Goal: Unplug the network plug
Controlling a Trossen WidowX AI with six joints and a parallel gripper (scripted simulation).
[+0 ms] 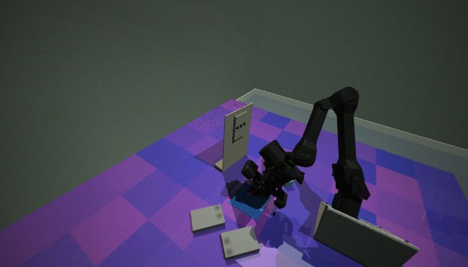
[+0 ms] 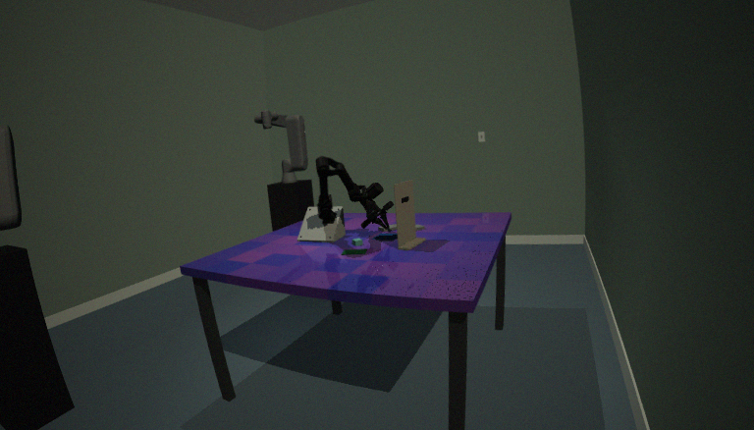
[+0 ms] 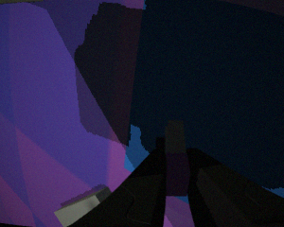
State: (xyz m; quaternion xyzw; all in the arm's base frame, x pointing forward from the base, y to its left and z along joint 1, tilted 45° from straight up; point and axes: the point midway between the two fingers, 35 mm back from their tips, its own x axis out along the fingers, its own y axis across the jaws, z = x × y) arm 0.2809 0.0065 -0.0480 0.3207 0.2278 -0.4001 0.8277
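The plug (image 3: 175, 151) sits pinched between the gripper's two dark fingers, a narrow block sticking out past their tips in the wrist view; it is out of the socket and held low over the marked square (image 1: 251, 206). Whether it touches the table cannot be told. The gripper (image 1: 258, 191) is nearly closed, clamped on the plug, and points steeply down at the blue square, most of which lies in the arm's shadow.

The square lies near the middle of the table (image 2: 445, 286), between the upright panel (image 1: 236, 136) and the arm's base block (image 1: 362, 236). The panel stands just beyond the square toward the table's far edge in the top view, upright on a small foot, its row of dark sockets (image 1: 240, 124) near its top. None of them shows a plug.

Two flat grey tiles (image 1: 206, 217) and (image 1: 239, 241) lie on the table just beside the square, toward the near edge of the top view, close together but apart. A small green cube (image 2: 356, 241) rests near the square on the base's side.

The arm (image 1: 345, 126) rises from the base, folds at a high elbow and reaches down. A second, grey arm (image 2: 292, 141) stands on a dark pedestal behind the table's far corner
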